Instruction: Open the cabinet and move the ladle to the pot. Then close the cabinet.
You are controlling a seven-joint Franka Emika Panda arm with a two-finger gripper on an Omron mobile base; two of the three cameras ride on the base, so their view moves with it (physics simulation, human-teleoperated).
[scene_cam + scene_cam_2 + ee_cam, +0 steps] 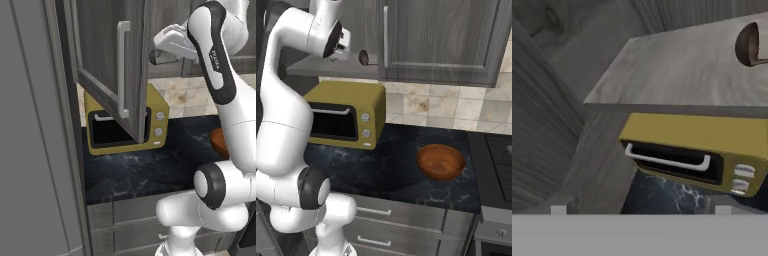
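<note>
The cabinet door hung wide open, the gripper spread and empty at the shelf, the ladle lying just beside it. One clumsy reach, I reckoned, could knock it off the shelf edge.

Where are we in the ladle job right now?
Done: the cabinet door is swung open. In hand: the gripper is open and empty at the cabinet shelf, with the ladle lying on it, untouched. Left: grasp the ladle, carry it to the pot, then shut the door. The wooden bowl on the counter is not the target.
</note>
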